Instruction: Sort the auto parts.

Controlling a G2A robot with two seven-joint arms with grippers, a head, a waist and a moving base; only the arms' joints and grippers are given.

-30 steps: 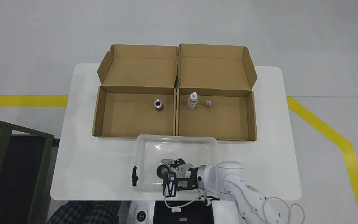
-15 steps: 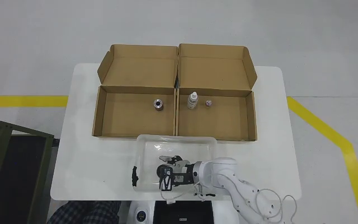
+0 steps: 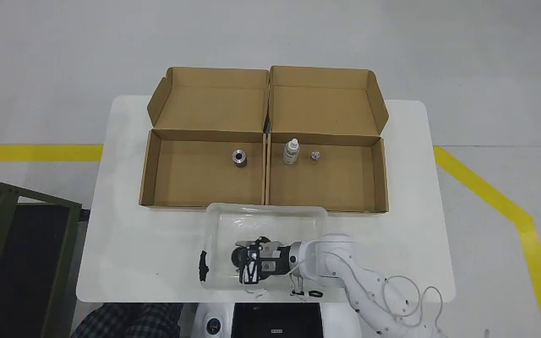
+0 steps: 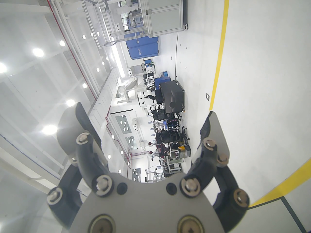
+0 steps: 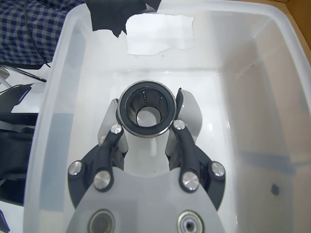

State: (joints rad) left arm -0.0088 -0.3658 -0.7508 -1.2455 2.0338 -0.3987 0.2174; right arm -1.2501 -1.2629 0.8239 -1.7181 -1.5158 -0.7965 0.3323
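- While our right gripper [image 5: 148, 99] sits low inside the clear bin [image 5: 48, 98], we see its jaws clamped on the black bearing [image 5: 146, 109].
- Our left gripper [image 4: 144, 109] points into the hall, jaws spread wide.

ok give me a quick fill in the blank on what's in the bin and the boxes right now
1. The bearing sits between the right gripper's fingers inside the clear ____.
2. The left box holds just ____ part.
3. The right box holds a small round part and a white ____.
4. The left gripper, aimed at the room, has its jaws ____.

Missing words: bin; one; bottle; open.
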